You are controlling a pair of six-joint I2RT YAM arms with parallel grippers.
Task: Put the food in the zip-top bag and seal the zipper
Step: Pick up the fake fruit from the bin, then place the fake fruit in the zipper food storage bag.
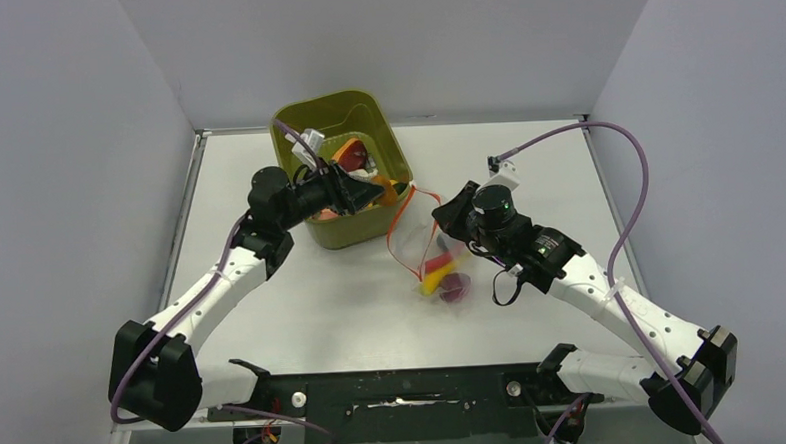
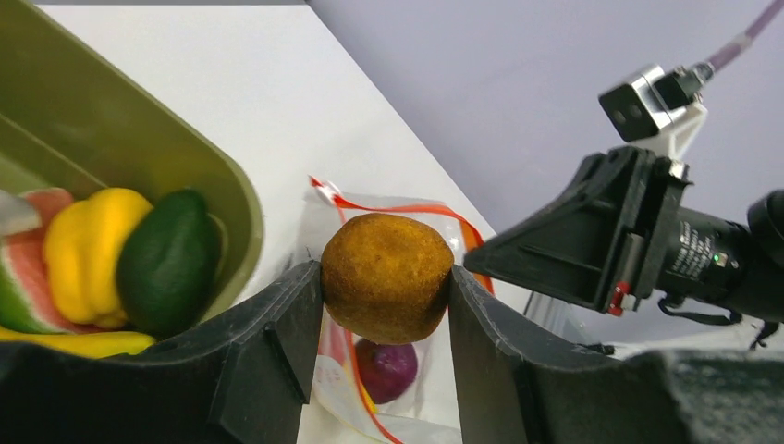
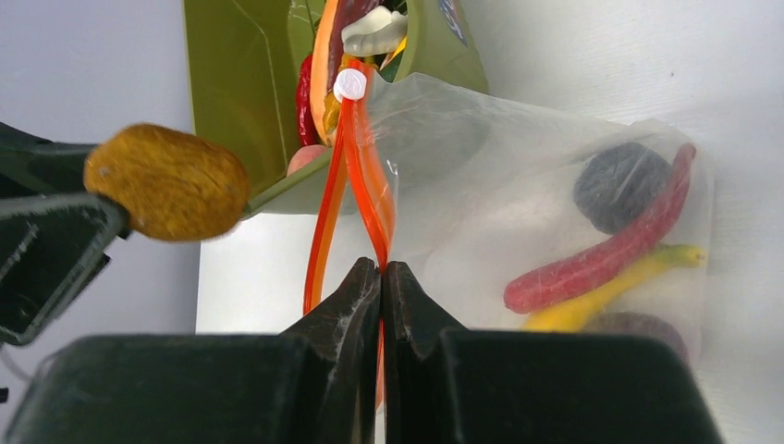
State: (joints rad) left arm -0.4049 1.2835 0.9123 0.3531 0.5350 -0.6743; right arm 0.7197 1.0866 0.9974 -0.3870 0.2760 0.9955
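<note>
My left gripper (image 1: 380, 194) is shut on a round brown-orange food piece (image 2: 386, 276) and holds it over the right edge of the olive-green bin, just beside the open mouth of the zip-top bag (image 1: 422, 243). The piece also shows in the right wrist view (image 3: 166, 183). My right gripper (image 3: 382, 268) is shut on the red-orange zipper (image 3: 356, 185) and holds the bag's mouth up. Inside the clear bag (image 3: 518, 176) lie a red pepper (image 3: 601, 254), a yellow banana (image 3: 601, 298) and a dark round piece (image 3: 619, 185). A purple piece (image 2: 386, 370) shows below the held food.
The olive-green bin (image 1: 295, 136) stands at the back centre and holds more food: a yellow pepper (image 2: 88, 250), a green avocado (image 2: 166, 264), a watermelon slice (image 2: 28, 277). The right arm's head (image 2: 629, 231) is close to my left fingers. Grey walls enclose the table.
</note>
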